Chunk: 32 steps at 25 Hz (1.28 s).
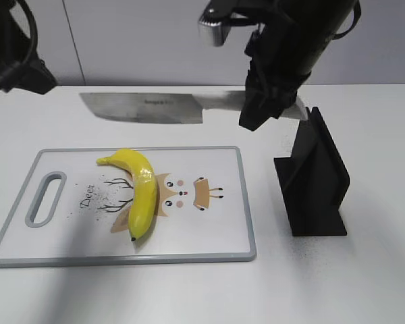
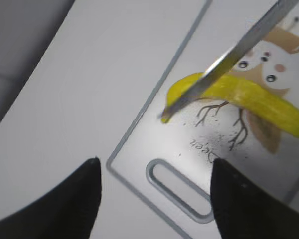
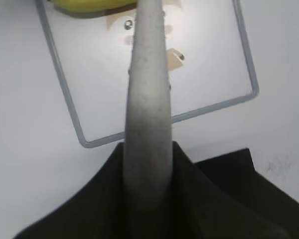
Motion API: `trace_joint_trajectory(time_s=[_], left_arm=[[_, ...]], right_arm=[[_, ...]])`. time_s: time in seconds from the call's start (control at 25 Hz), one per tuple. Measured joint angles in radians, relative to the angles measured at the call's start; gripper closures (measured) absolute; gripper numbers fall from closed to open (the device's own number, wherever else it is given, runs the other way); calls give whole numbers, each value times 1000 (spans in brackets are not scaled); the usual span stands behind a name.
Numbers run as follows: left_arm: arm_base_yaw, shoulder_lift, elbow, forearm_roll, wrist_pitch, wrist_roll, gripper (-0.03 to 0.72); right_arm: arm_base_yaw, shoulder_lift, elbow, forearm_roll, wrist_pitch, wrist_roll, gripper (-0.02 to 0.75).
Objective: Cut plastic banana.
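A plastic banana (image 1: 140, 189) lies curved on a white cutting board (image 1: 209, 236) with a grey rim and a deer cartoon, set on a white worktop (image 1: 364, 283). The right gripper (image 1: 266, 101) holds a cleaver (image 1: 148, 108) by its handle, its fingers closed on it, with the broad blade level in the air above the board's far edge and clear of the fruit. A black knife stand (image 1: 314, 179) sits just right of the board. The left gripper (image 2: 154, 199) hovers over the board's handle slot (image 2: 177, 191), its fingers (image 2: 74, 199) spread wide and holding nothing.
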Motion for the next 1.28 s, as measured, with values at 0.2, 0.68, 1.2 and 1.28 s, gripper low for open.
trace_joint_trajectory(time_s=[0.2,0.68,1.2,1.28], left_arm=[[67,-11,0,159,59,-460,27],[304,-211,182,133,252,-686,53],[306,-899,639,38,153,-686,95],[306,-1001,677,32,157,-686,95]], right_arm=[[0,0,-114,-100,84,270,577],[-42,-200,19,-209,53,911,577],[-268,-428,442,-75,-171,1017,577],[-268,-428,480,-60,-208,1030,577]])
